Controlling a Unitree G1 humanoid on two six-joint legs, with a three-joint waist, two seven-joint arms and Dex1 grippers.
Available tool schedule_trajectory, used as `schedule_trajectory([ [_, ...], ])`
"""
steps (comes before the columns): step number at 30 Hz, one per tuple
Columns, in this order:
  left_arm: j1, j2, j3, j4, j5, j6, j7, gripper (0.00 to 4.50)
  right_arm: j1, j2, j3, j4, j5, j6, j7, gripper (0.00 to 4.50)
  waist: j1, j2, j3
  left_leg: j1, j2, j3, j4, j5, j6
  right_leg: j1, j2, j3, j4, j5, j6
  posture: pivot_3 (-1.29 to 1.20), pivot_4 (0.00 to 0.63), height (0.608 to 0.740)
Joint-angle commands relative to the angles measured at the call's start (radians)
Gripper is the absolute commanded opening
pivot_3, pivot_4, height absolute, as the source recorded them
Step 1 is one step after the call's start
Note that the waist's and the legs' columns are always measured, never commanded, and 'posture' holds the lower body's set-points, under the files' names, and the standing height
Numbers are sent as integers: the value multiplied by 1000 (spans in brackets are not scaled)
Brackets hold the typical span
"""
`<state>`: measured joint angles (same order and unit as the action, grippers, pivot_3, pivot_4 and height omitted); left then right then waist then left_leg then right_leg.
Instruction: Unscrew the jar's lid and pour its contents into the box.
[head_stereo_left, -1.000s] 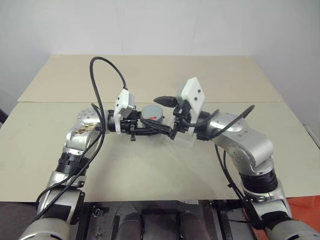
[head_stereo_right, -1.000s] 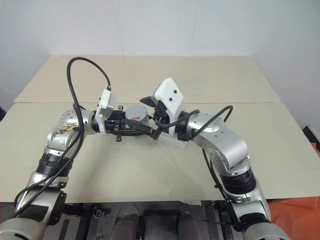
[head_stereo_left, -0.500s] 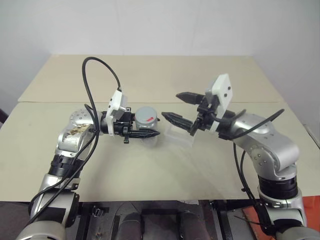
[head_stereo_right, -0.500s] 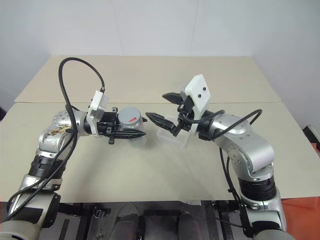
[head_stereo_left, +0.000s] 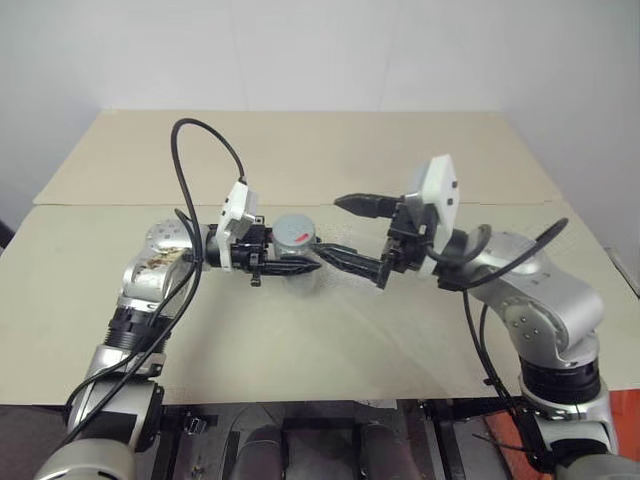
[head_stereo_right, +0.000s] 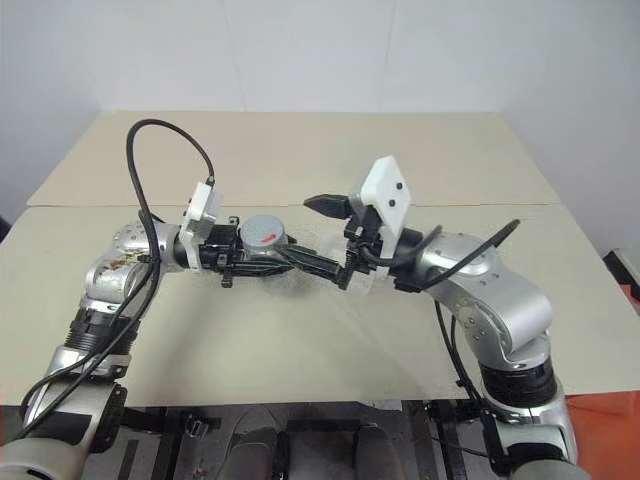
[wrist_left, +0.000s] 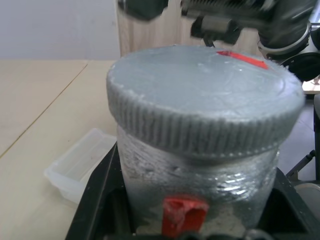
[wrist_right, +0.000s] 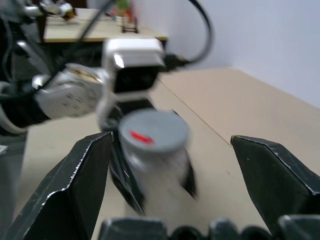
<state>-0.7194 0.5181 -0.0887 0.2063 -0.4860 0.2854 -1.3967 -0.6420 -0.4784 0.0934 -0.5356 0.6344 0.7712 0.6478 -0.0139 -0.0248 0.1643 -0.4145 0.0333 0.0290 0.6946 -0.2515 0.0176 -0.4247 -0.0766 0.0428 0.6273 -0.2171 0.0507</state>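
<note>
Pale walls back the beige table; above its middle the left hand clenches the jar upright, steadying it so the released right hand can straddle the lid.

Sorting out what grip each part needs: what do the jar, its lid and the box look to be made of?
The jar: clear and see-through, plastic or glass; which of the two cannot be told. The lid: matt grey, probably moulded plastic, given its ribbed edge. The box: clear, glossy thin plastic; the table shows through.
</note>
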Motion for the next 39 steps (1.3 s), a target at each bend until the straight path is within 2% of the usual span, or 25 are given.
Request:
schedule_trajectory([
  [1,-41,-17,8,1,4,-24,-1,1960,-57,34,67,15,-57,-16,-29,4418,0,0,0,0,0,0,0,0,0,0,0,0,0,0,0,0,150,740],
  [7,-34,-26,13,-14,5,-19,-3,1960,-125,98,134,111,-159,-39,-71,4418,0,0,0,0,0,0,0,0,0,0,0,0,1,0,0,0,150,740],
  [17,-26,-14,17,-25,6,-15,-6,1960,-133,122,97,150,-196,-44,-64,4418,0,0,0,0,0,0,0,0,0,0,0,0,2,0,0,0,150,740],
  [39,1,6,23,-55,-13,-6,-12,1960,4,-51,-1,49,-156,-69,34,4418,1,0,0,0,0,0,0,0,0,0,0,0,1,0,0,0,150,740],
])
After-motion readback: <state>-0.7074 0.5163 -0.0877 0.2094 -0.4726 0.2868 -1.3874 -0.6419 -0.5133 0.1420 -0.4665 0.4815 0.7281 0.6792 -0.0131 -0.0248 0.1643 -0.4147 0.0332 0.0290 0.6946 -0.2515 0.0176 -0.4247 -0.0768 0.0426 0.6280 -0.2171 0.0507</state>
